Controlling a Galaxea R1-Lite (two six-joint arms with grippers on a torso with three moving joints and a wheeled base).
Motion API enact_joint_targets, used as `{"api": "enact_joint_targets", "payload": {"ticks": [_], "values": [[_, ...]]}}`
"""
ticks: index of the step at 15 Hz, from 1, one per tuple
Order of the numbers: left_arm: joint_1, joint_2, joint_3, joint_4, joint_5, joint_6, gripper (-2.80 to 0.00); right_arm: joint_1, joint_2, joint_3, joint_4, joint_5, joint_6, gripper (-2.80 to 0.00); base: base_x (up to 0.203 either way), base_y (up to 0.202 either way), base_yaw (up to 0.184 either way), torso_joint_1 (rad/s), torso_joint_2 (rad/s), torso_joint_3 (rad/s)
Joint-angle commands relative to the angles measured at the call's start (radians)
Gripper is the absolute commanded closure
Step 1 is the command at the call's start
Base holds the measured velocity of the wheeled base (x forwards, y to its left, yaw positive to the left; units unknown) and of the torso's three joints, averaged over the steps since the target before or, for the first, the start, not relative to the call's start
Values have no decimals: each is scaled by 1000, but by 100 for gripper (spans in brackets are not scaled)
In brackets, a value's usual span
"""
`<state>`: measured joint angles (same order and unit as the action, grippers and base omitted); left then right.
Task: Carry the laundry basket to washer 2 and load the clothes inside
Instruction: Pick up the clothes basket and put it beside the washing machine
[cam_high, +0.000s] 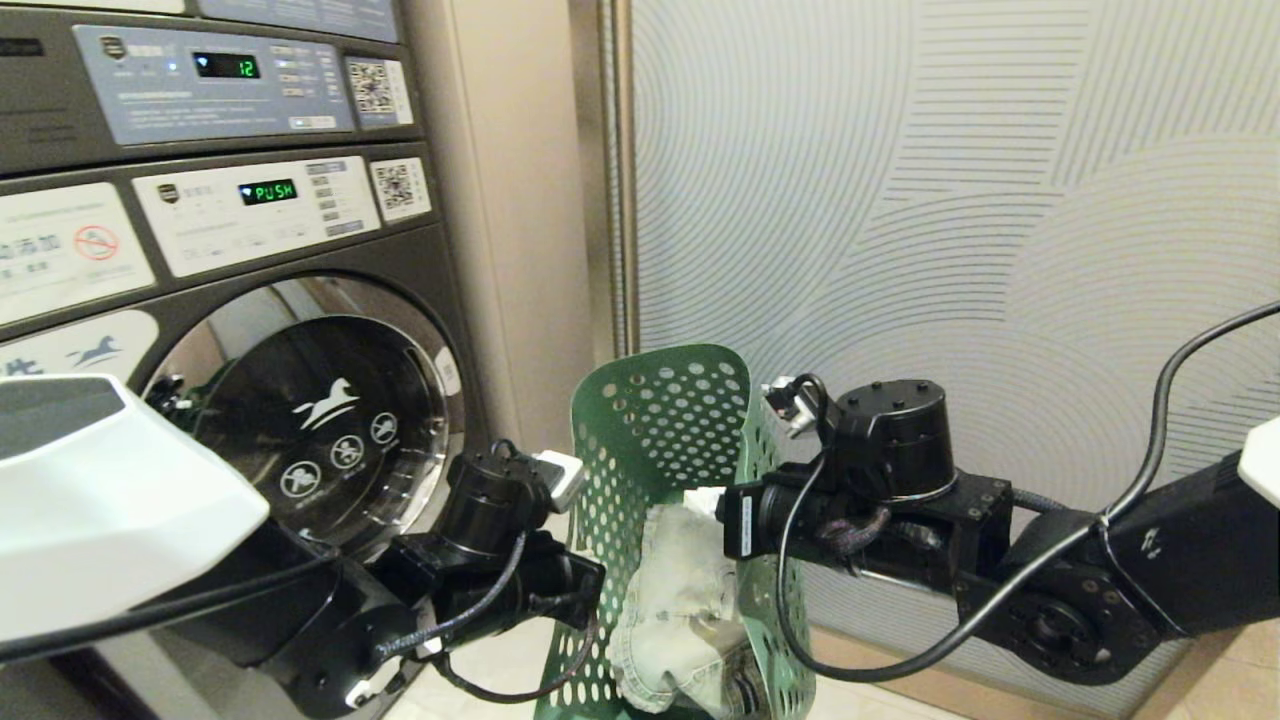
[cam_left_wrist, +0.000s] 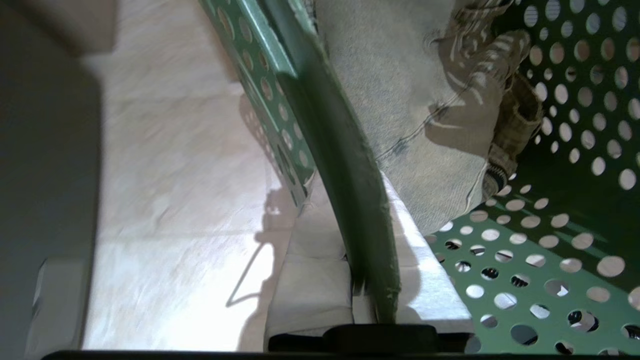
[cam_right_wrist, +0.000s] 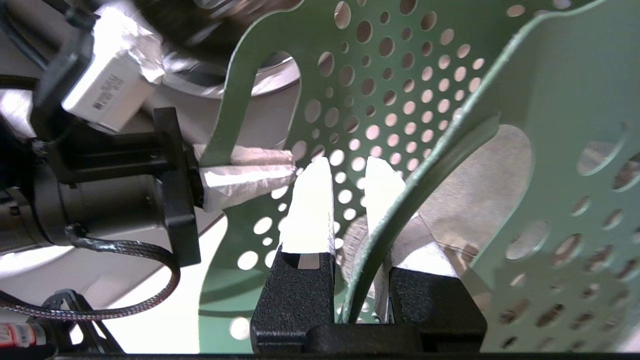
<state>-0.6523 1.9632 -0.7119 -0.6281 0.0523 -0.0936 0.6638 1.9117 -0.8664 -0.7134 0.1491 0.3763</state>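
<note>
The green perforated laundry basket (cam_high: 660, 420) hangs roughly upright between my two arms, clear of the floor. The pale denim clothes (cam_high: 675, 590) sag inside it, also seen in the left wrist view (cam_left_wrist: 400, 100). My left gripper (cam_high: 590, 590) is shut on one rim (cam_left_wrist: 350, 200). On the opposite rim my right gripper (cam_high: 715, 505) is clamped beside an oval handle hole (cam_right_wrist: 345, 170). A dark grey front-loading washer (cam_high: 320, 420) with a horse logo stands close on the left, its door shut. Its number is cut off, so I cannot tell whether it is washer 2.
A second machine's control panel (cam_high: 220, 80) sits above the washer. A beige pillar (cam_high: 500, 200) and a striped wall panel (cam_high: 950, 200) rise behind the basket. Pale tiled floor (cam_high: 500, 650) lies below. My left arm's white cover (cam_high: 100, 500) blocks the lower left.
</note>
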Motion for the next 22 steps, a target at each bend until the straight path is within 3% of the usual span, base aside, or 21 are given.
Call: {"api": "enact_joint_targets", "payload": {"ticks": [1,22], "values": [[0,-4,0,-4,1,0,0,0,0,4,-3,1,1,0,3,-7,169,2,-2,-2],[-12,3,-17,-5,1,-6,0,7,-13,40,-4,-3,1,0,2,-8,176,2,3,3]]}}
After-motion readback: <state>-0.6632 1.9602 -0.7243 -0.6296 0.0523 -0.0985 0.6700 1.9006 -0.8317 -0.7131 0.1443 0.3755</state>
